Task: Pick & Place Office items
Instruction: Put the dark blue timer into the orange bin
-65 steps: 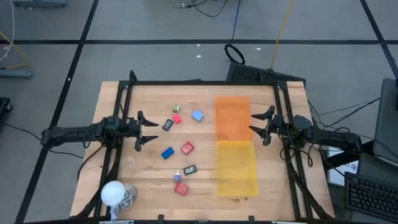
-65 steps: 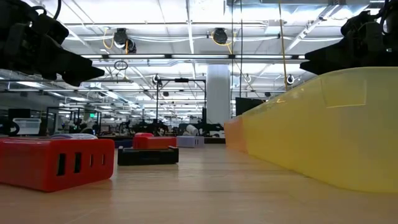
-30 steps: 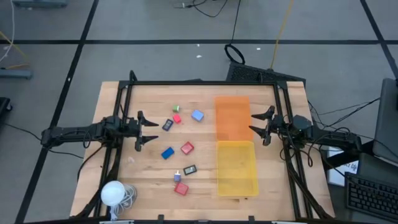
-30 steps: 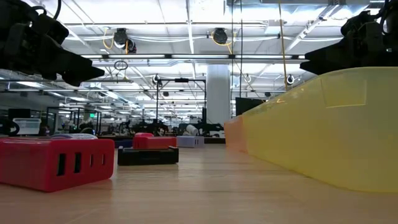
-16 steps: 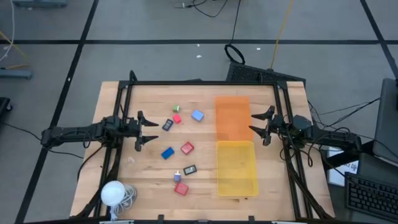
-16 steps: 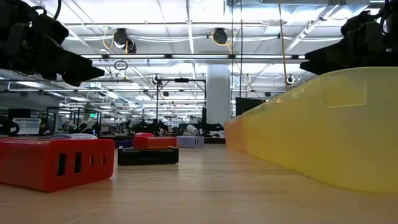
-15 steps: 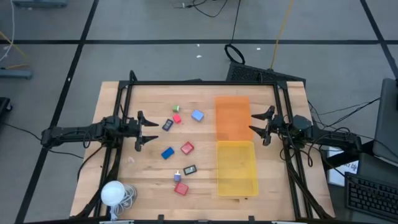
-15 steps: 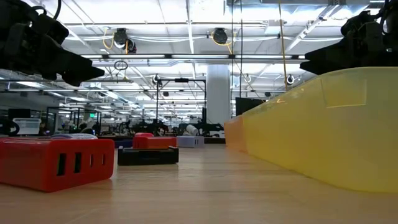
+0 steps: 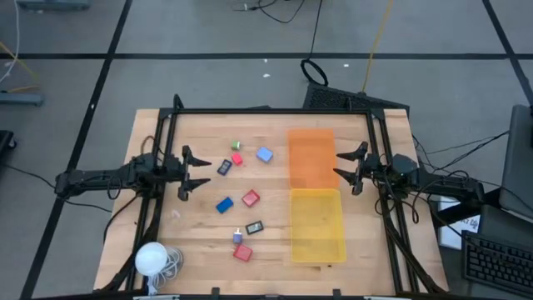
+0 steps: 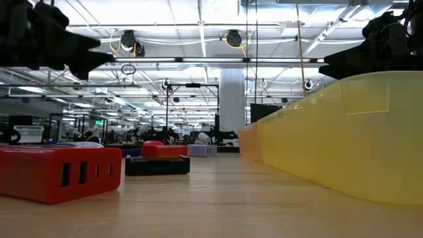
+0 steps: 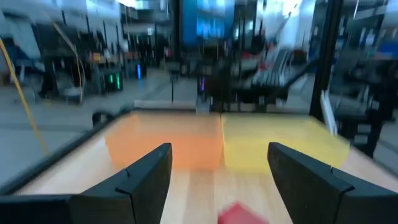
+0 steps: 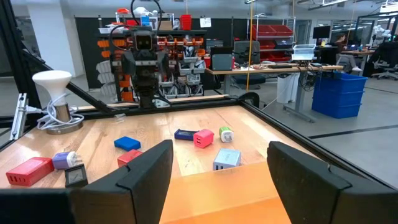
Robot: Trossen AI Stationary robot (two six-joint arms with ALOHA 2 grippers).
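Both jaws open, empty. Send the left gripper [image 9: 184, 176] toward 3 o'clock onto the dark clip [image 9: 225, 167]; close squarely.

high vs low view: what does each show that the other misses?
Only high: the small green piece, the blue block, and the white ball at the near left corner.

Only low: the room's ceiling lights beyond the table.

Both: the left gripper and right gripper, the yellow tray, the orange tray and the red block.
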